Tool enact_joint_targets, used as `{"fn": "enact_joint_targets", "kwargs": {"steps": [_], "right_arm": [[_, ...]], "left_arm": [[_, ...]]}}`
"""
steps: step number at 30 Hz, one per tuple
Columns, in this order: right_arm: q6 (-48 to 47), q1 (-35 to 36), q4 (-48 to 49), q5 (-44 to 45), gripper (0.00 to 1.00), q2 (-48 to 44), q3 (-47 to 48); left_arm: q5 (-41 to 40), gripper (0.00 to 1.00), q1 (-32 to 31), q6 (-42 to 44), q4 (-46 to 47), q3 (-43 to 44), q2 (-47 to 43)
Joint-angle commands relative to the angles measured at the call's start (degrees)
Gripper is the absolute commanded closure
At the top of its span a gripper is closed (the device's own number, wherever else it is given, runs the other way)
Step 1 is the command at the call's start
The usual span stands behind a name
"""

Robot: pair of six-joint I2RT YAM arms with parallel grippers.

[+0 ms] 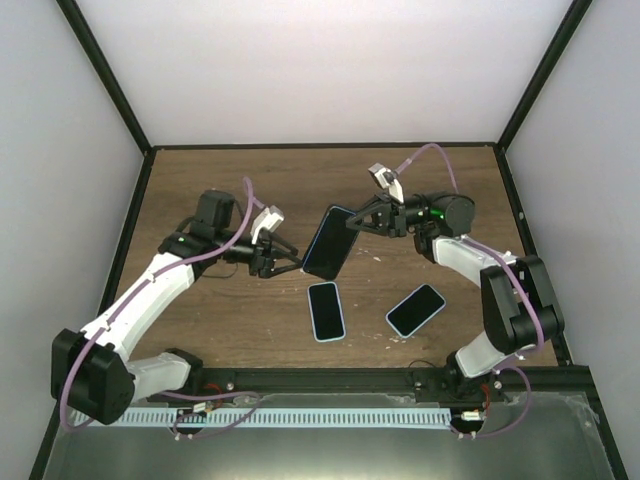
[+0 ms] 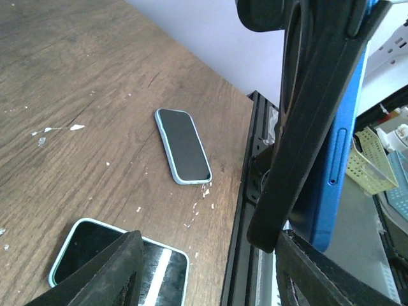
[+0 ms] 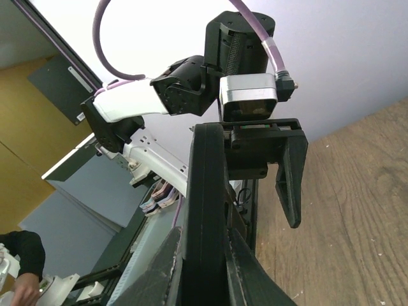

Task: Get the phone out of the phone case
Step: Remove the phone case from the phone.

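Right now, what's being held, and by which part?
The blue-cased phone, by its far end, pinched front-to-back in the right tool. The left tool is open at the near end, not clamping.

The phone case is bright blue, the two flat phones pale-blue-edged, the table brown wood grain.

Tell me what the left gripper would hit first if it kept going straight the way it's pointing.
The cased phone, held off the table by the right gripper. Its lower end sits right in front of the left gripper, whose jaws are open, though exact depth is unclear.
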Motion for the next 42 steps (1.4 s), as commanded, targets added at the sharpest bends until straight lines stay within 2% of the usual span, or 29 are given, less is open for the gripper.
{"fn": "enact_joint_targets", "kwargs": {"steps": [1, 3, 11, 16, 21, 25, 32, 37, 42], "right_arm": [[4.0, 3.4, 10.0, 1.9, 0.99, -2.9, 1.8], [3.3, 3.8, 8.8, 1.9, 0.99, -2.9, 1.5], [-6.3, 5.1, -2.4, 3.2, 0.99, 0.0, 1.4], [-10.2, 7.6, -7.9, 3.6, 0.99, 2.1, 3.7], [-22.6, 8.3, -24.2, 5.9, 0.99, 1.9, 5.5], [-26.9, 8.5, -30.1, 6.7, 0.99, 2.6, 6.8], [-36.0, 9.9, -43.8, 7.8, 0.99, 3.5, 10.9], [-44.3, 9.9, -57.1, 10.4, 0.99, 4.5, 14.9], [-45.3, 9.9, -61.4, 11.4, 0.99, 5.7, 17.2]], "left_arm": [[-5.9, 0.44, 0.1, 0.7, 2.4, -0.7, 1.7], [-5.7, 0.45, 0.1, 0.8, 2.4, -0.3, 1.9], [4.7, 0.5, -2.4, 0.5, 1.6, 2.7, 1.8], [5.4, 0.55, -2.4, -1.1, 3.1, 3.1, 2.2], [6.6, 0.59, -2.4, -2.5, 3.6, 3.7, 2.0], [7.0, 0.62, -2.4, -3.8, 4.7, 4.0, 2.3], [8.2, 0.68, -1.6, -10.4, 9.9, 4.2, 3.7], [10.2, 0.73, 1.4, -19.6, 19.3, 2.2, 4.3], [12.0, 0.84, 4.2, -26.0, 25.7, 0.5, 5.1]]}}
